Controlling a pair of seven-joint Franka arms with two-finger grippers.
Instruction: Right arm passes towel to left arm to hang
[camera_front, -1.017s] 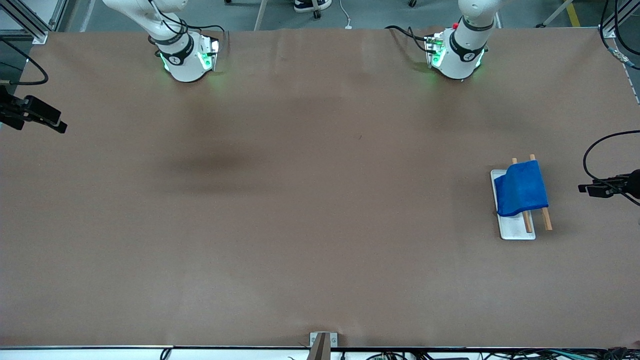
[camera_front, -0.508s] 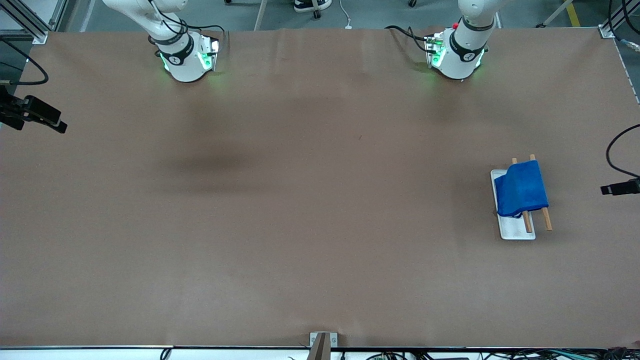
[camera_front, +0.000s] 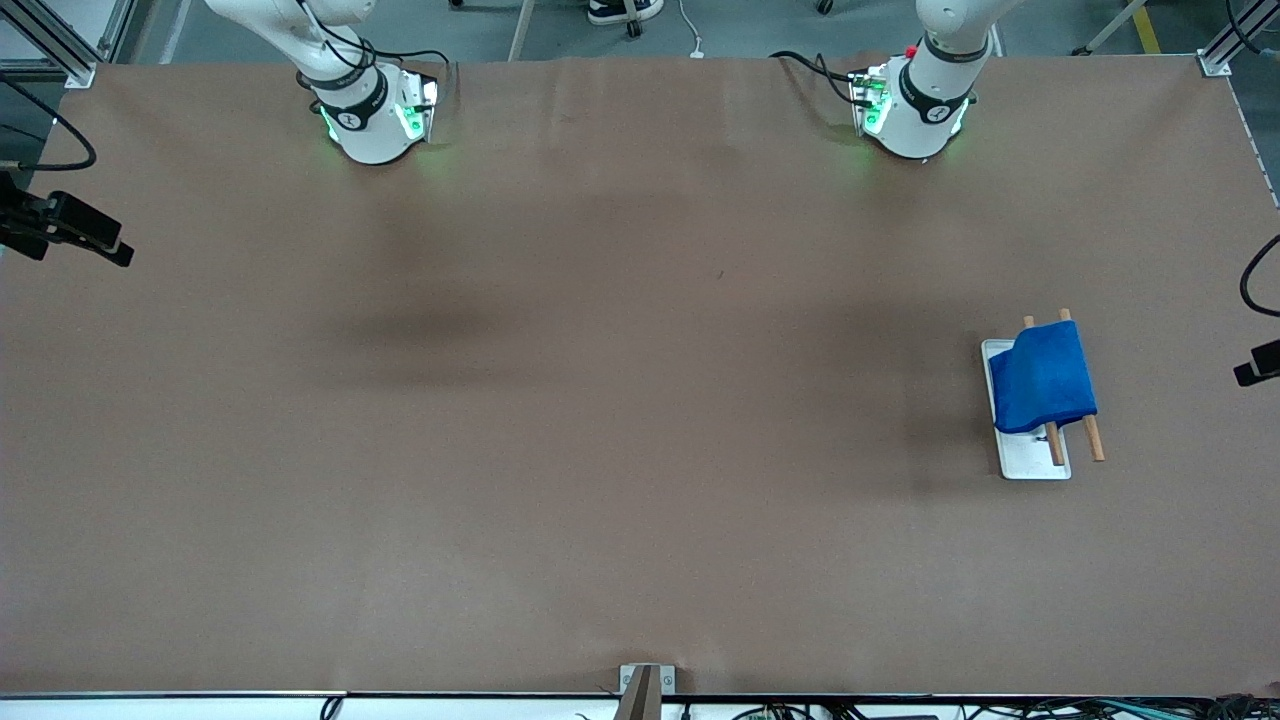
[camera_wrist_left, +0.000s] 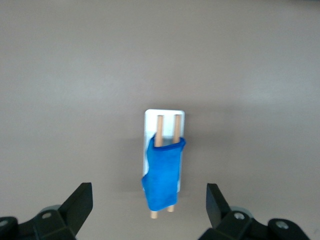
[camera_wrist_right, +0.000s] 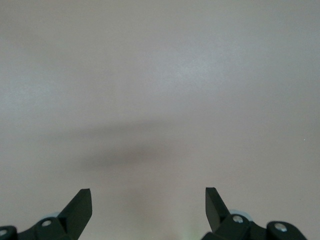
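Your left gripper (camera_wrist_left: 149, 202) has pulled away from the bright blue cloth towel (camera_front: 1042, 377) toward its end of the table, nearly leaving the front view, its fingers now spread wide.

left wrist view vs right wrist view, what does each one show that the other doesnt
Only the left wrist view shows the towel, blue and draped over the two wooden rails of a rack with a white base, seen from above with the open left gripper up over it.

Only the right wrist view shows a soft dark shadow band across otherwise plain tabletop, under the open right gripper, with no object in sight.

Both show the brown table surface and a pair of black fingertips spread wide, holding nothing.
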